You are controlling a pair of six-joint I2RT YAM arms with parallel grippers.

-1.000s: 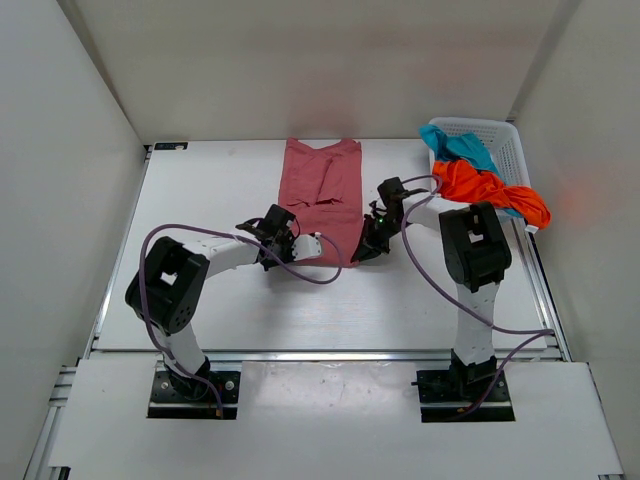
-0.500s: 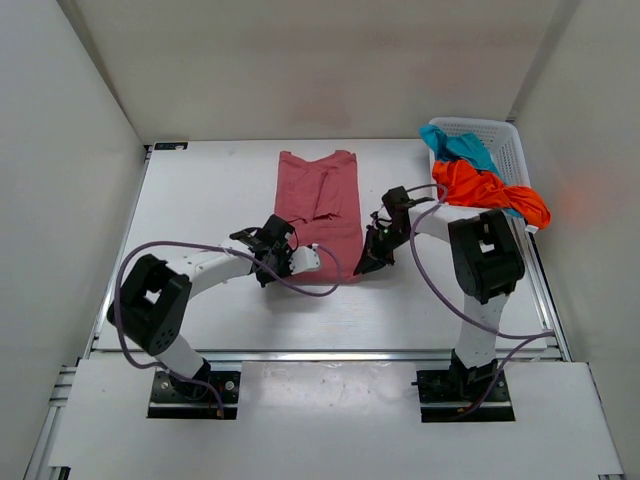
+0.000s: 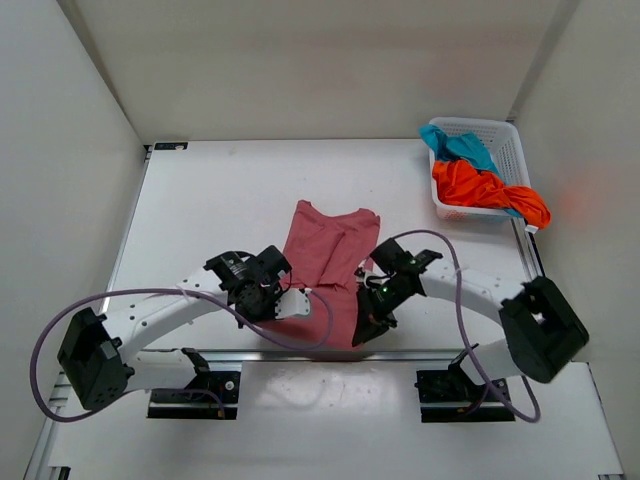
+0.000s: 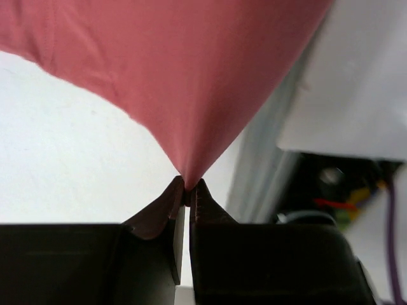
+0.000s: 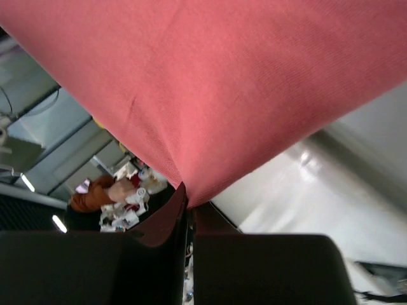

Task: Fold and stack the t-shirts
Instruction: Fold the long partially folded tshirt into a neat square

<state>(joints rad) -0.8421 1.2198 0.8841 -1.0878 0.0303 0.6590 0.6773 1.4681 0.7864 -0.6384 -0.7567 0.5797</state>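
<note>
together, the left gripper and right gripper pinch shut on the near corners of the rose-pink t-shirt, close to the near edge of the table; the orange t-shirt and teal t-shirt lie heaped in the white basket.

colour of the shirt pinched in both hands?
Dusty rose-pink, plain. The shirt shows best in the top external view.

The white lattice basket holds a bright orange t-shirt and a teal-blue t-shirt, both plain. Well left of the basket, a plain dusty rose-pink t-shirt shows against the white tabletop. The left tool and the right tool are black.
</note>
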